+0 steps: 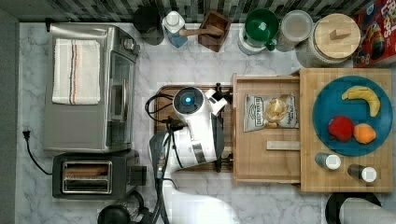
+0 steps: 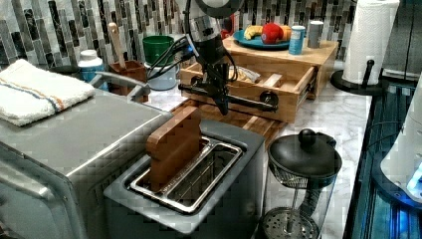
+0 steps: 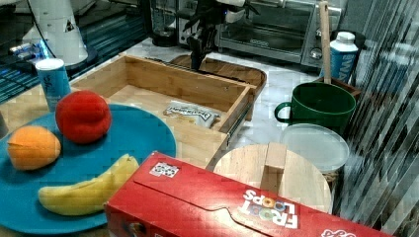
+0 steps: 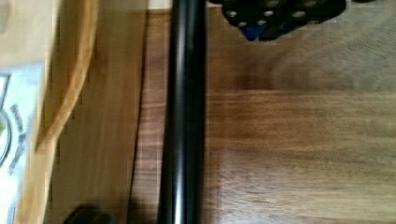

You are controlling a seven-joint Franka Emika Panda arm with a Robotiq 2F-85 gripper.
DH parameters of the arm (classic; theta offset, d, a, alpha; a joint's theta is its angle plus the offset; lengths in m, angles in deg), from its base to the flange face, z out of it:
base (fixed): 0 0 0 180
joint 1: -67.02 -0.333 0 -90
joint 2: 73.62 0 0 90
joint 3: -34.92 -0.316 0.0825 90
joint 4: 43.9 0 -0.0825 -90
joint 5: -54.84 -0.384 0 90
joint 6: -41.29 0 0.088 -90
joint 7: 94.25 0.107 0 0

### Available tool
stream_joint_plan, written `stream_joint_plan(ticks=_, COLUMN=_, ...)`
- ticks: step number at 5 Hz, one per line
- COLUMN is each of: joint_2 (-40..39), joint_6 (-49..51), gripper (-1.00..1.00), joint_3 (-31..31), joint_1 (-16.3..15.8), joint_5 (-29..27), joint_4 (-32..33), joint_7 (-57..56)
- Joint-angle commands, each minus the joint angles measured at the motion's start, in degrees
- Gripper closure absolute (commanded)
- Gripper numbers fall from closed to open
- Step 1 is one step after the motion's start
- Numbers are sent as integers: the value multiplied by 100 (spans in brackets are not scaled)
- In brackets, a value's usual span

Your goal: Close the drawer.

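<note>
The light bamboo drawer (image 1: 261,163) stands pulled out towards the top view's left from under the bamboo top board (image 1: 308,182). Inside it lie a chip bag (image 1: 271,112) and a small wooden strip (image 1: 283,145). A black bar handle (image 2: 244,101) runs along the drawer's front. My gripper (image 2: 222,105) points down over the dark walnut tray (image 4: 299,140), just outside the handle (image 4: 184,116) and not around it. Its fingertips (image 4: 252,25) sit together, shut on nothing. In the right view the gripper (image 3: 194,58) hangs beyond the drawer's front wall (image 3: 178,81).
A toaster oven (image 1: 88,88) and a toaster (image 1: 88,176) stand at the top view's left, with a French press (image 2: 298,169) near the toaster. A blue plate (image 1: 327,126) of fruit and two shakers sit on the top board. Cups and jars line the back wall.
</note>
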Motion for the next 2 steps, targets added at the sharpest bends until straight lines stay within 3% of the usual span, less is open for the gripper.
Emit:
stream_joint_plan(ticks=1, joint_2=464, joint_6=-517, gripper=100, joint_3=576, joint_1=409, joint_5=18, joint_4=-309, joint_7=-1521)
stream_joint_plan(ticks=2, joint_2=368, joint_6=-553, gripper=100, joint_3=651, joint_1=802, joint_5=-176, joint_4=-463, joint_7=-2079)
